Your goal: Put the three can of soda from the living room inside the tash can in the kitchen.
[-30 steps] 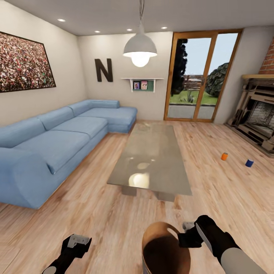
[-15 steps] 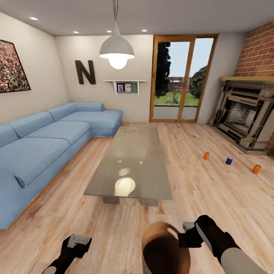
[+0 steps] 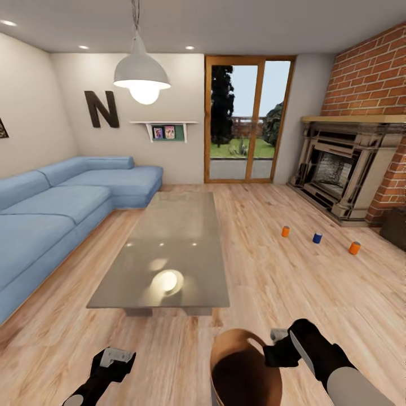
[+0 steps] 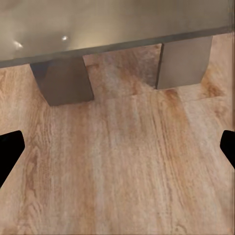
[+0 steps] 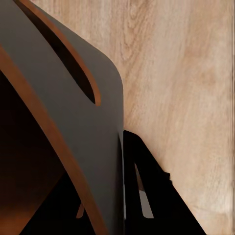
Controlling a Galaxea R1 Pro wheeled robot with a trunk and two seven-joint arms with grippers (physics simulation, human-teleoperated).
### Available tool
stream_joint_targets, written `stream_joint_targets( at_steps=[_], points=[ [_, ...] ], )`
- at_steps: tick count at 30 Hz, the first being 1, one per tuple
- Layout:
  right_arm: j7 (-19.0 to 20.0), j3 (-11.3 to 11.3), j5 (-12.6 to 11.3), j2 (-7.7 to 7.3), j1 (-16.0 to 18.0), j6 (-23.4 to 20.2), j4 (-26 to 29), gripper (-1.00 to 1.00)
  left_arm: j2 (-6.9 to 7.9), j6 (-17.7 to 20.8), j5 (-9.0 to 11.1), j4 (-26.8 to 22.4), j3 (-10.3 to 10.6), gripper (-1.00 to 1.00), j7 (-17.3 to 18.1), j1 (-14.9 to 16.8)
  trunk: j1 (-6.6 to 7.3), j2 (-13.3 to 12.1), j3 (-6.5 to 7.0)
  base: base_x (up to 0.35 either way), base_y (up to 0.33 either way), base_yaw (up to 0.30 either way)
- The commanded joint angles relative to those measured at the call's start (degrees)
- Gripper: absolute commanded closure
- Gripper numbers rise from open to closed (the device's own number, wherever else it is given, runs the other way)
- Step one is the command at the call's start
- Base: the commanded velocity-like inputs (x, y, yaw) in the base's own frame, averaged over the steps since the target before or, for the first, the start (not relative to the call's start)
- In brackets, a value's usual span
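Three soda cans stand on the wood floor before the fireplace: an orange can [image 3: 285,231], a blue can [image 3: 317,238] and a second orange can [image 3: 354,248]. The trash can [image 3: 239,342], grey outside and brown inside, hangs just in front of me at the lower edge of the head view. My right gripper [image 3: 272,351] is shut on its rim; the right wrist view shows the grey wall [image 5: 73,122] with one black finger [image 5: 147,196] pressed against the outside. My left gripper [image 3: 115,361] is open and empty above the floor, its fingertips [image 4: 10,149] wide apart.
A long glass coffee table [image 3: 169,248] lies straight ahead, its legs [image 4: 63,83] close to my left gripper. A blue corner sofa [image 3: 56,208] runs along the left. The fireplace [image 3: 338,169], brick chimney and a dark cabinet [image 3: 396,225] are on the right, with glass doors [image 3: 245,121] at the back.
The whole view has swung to the right as the camera turned, bringing the second orange can and more of the fireplace into sight. Both grippers and the bin hold their places in the picture.
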State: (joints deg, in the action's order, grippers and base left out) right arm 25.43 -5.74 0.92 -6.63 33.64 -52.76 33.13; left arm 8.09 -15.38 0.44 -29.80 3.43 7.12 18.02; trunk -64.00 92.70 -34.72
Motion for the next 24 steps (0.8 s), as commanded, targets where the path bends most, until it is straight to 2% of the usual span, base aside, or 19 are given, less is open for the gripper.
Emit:
stream_joint_targets(
  at_steps=[1,24],
  points=[
    [0.33,0.10,-1.48,0.00,0.02,-0.32,0.00,1.00,0.00,0.00,0.00,0.00,0.00,-1.00,0.00,0.00,0.00,0.00,0.00,0.185,-0.244,-0.046],
    [0.43,0.21,-1.45,-0.05,0.02,-0.36,0.00,1.00,0.00,0.00,-0.01,0.00,0.00,-1.00,-0.06,0.00,0.00,0.00,-1.31,0.184,-0.244,-0.144]
  ],
)
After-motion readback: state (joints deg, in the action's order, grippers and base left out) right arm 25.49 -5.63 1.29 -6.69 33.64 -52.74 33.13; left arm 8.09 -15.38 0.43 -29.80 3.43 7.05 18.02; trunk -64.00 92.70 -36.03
